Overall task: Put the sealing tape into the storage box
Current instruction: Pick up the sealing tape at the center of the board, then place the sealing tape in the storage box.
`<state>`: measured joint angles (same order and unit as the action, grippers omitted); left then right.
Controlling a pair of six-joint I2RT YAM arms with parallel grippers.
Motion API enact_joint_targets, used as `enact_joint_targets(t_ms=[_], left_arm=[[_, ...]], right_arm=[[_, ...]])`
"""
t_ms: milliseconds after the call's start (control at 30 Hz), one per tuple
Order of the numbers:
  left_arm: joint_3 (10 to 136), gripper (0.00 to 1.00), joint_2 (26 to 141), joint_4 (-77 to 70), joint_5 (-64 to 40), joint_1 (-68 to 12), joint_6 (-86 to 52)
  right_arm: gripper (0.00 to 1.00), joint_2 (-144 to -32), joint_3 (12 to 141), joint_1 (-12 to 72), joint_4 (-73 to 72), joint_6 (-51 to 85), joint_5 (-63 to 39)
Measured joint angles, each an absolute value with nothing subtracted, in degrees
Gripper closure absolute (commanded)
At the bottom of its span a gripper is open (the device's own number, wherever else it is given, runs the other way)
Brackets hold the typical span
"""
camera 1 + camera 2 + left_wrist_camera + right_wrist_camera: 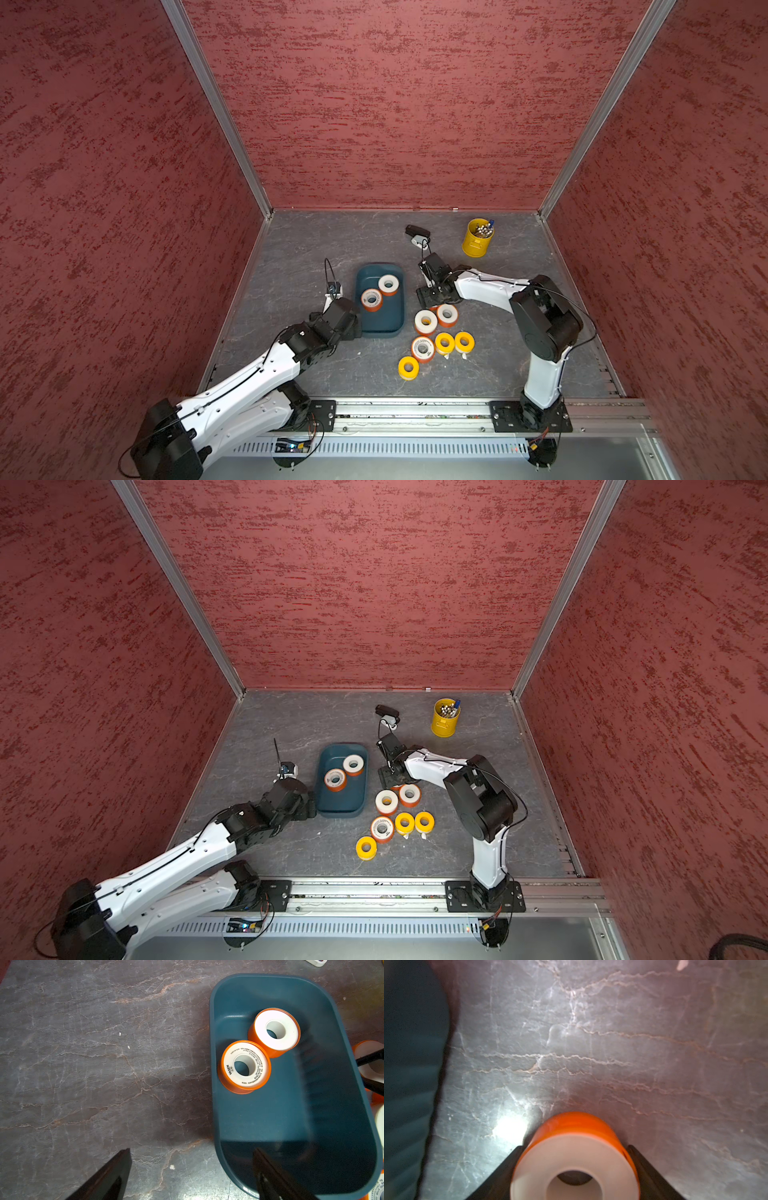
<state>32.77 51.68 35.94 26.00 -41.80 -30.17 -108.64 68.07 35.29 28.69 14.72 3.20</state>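
Observation:
The storage box [381, 328] [345, 805] is a dark teal tray with two orange-sided sealing tape rolls [388, 284] [371, 299] lying in it; they also show in the left wrist view [276, 1030] [245, 1066]. Several more rolls, orange-sided [447, 314] and yellow [444, 343], lie on the table right of the box. My right gripper [574, 1147] [432, 297] is shut on an orange-sided roll [571, 1126], its fingers against both sides; from above this roll is almost hidden. My left gripper [193, 1174] is open and holds nothing, one finger [270, 1178] over the box's near end.
A yellow pen cup [477, 241] stands at the back right. A black-and-white stapler-like item [417, 235] lies behind my right gripper. Red walls close in the table on three sides, and a metal rail [415, 411] runs along the front.

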Motion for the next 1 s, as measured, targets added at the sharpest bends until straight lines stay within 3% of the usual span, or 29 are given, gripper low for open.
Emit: enact_joint_targets(t_ms=[200,1000], left_arm=[[32.8,0.06,52.1,35.9,26.0,-41.8,-30.2],[32.8,0.06,52.1,35.9,26.4,-41.8,-30.2]], right_arm=[[0.37,-108.6,68.3,35.1,28.9,14.7,2.3],[0.38,-105.7,78.5,35.8,34.2,14.5,-0.6]])
